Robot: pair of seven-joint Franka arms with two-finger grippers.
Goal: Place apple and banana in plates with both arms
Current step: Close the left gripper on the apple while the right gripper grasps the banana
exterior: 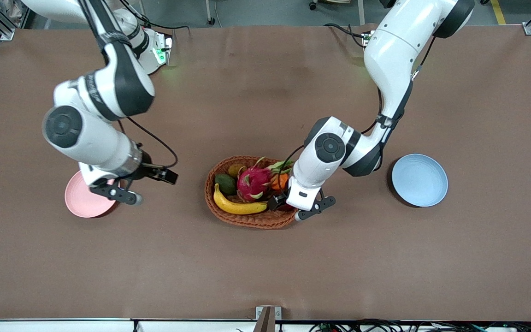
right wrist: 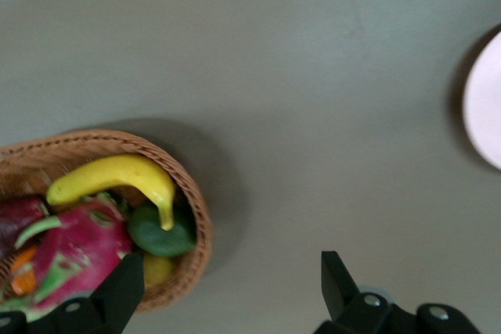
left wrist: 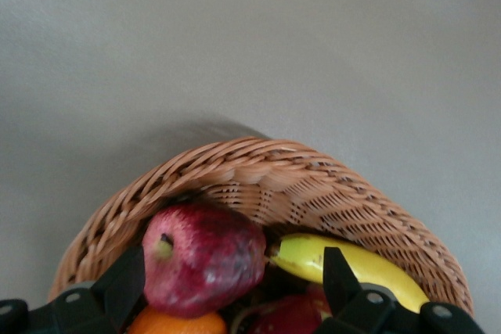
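Note:
The dark red apple [left wrist: 205, 257] lies in the wicker basket [exterior: 247, 220] at its end toward the left arm; in the front view that arm's hand hides it. My left gripper [exterior: 288, 206] is low over that end, open, its fingers [left wrist: 125, 285] on either side of the apple and part of the banana [left wrist: 356, 265], not closed on either. The yellow banana [exterior: 238, 206] lies along the basket's near rim. My right gripper [exterior: 125, 188] is open and empty high above the table between the pink plate [exterior: 81, 203] and the basket. The blue plate [exterior: 420, 180] is empty.
The basket also holds a pink dragon fruit [exterior: 251, 182], an orange [exterior: 278, 180] and a dark green fruit [exterior: 225, 183]. In the right wrist view the basket [right wrist: 192, 224] is at one side and the pink plate [right wrist: 487, 107] at the other, brown table between.

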